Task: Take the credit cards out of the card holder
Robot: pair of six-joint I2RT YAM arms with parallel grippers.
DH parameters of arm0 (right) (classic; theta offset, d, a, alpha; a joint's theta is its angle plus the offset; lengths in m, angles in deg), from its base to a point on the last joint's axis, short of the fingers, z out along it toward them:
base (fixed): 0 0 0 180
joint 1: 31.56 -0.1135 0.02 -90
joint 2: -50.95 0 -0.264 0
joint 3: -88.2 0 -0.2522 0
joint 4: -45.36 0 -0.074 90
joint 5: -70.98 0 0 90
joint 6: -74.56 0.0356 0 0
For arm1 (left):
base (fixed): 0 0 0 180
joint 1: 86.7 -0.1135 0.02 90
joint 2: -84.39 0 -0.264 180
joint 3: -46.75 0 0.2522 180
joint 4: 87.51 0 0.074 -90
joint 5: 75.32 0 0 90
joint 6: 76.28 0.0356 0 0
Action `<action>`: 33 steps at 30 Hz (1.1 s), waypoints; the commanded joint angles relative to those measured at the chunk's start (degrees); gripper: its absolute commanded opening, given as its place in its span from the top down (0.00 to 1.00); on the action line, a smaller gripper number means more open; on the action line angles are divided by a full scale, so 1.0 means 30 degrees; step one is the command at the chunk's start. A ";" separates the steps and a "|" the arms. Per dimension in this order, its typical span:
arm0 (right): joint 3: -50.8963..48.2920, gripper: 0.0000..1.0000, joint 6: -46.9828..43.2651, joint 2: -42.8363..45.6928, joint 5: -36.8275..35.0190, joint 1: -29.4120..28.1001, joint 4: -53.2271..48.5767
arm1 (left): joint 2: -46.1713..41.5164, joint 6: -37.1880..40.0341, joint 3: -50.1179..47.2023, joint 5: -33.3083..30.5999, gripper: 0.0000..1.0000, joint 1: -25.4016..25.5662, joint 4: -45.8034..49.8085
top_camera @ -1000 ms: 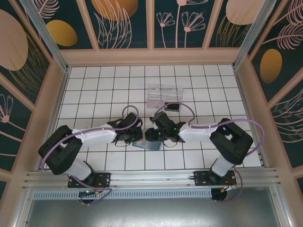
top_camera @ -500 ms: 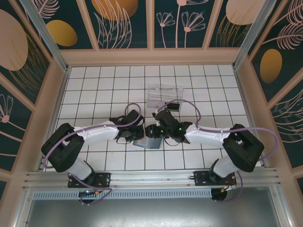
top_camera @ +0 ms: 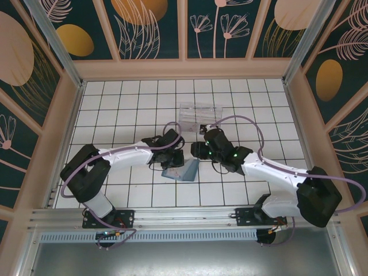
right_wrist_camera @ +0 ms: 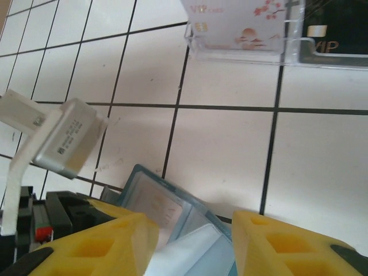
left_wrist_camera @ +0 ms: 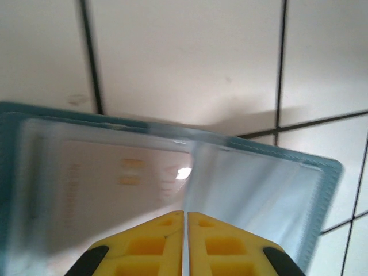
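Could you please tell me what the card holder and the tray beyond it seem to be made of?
The card holder: teal cover, probably soft plastic or faux leather, with glossy clear film pockets catching glare. The tray: rigid transparent plastic, it seems; see-through walls, shiny edges.

White-and-black arms [top_camera: 123,156] trail purple cables [top_camera: 237,117], jaws yellow

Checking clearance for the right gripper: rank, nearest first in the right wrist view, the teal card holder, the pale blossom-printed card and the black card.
1. Teal card holder, low, between the right gripper's fingers.
2. Pale blossom-printed card, top centre, and black card, top right: too close to call.
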 commanded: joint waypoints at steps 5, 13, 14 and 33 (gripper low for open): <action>-0.0946 0.56 0.1454 0.0809 0.0533 0.0479 0.0225 | 0.0783 0.1006 0.1269 0.2202 0.88 0.0586 -0.0261; -0.0375 0.56 0.2501 -0.0110 0.2768 0.0481 0.1150 | 0.0153 0.1356 0.0740 0.0742 0.83 0.0562 0.0408; -0.0203 0.56 0.2616 -0.0291 0.3043 0.0499 0.1223 | 0.0016 0.1306 0.0611 0.0432 0.83 0.0547 0.0457; 0.1570 0.63 0.6024 -0.4446 0.7256 -0.0305 0.3459 | -0.3006 0.1057 -0.3650 -0.0638 0.89 -0.1511 -0.0911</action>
